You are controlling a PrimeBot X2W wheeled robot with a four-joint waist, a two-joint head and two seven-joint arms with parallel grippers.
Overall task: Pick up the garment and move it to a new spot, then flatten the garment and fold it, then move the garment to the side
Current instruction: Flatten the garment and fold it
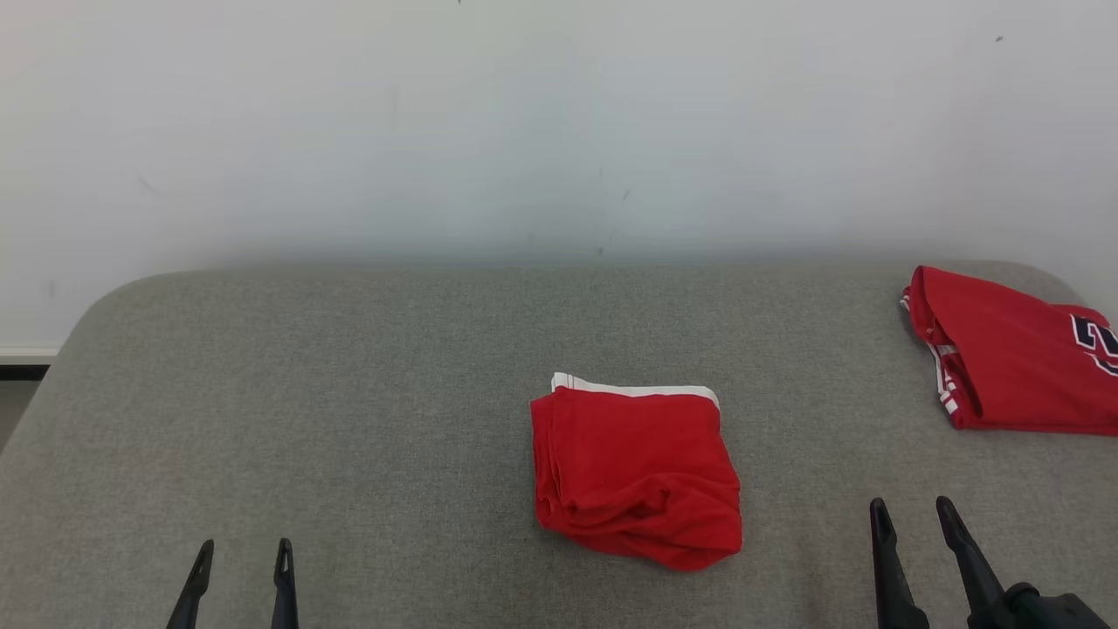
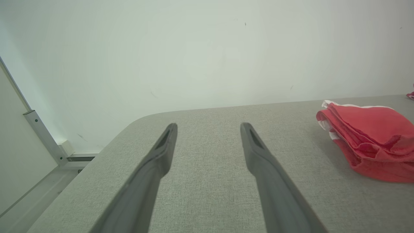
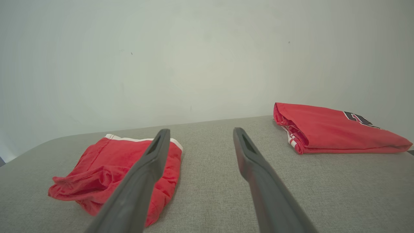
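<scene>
Garment [image 1: 636, 472], red, on grey fabric tabletop [image 1: 349, 393]; pale wall [image 1: 524, 131] behind

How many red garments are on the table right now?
2. One red garment with a white band lies at the centre; a red jersey lies at the far right corner, cut off by the picture edge. More may lie beyond.

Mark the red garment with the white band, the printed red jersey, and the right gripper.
white-banded garment [image 1: 633, 472]: head view, middle of its red top layer.
red jersey [image 1: 1004, 358]: head view, plain cloth left of the print.
right gripper [image 1: 911, 507]: head view, midway between its fingertips.
</scene>
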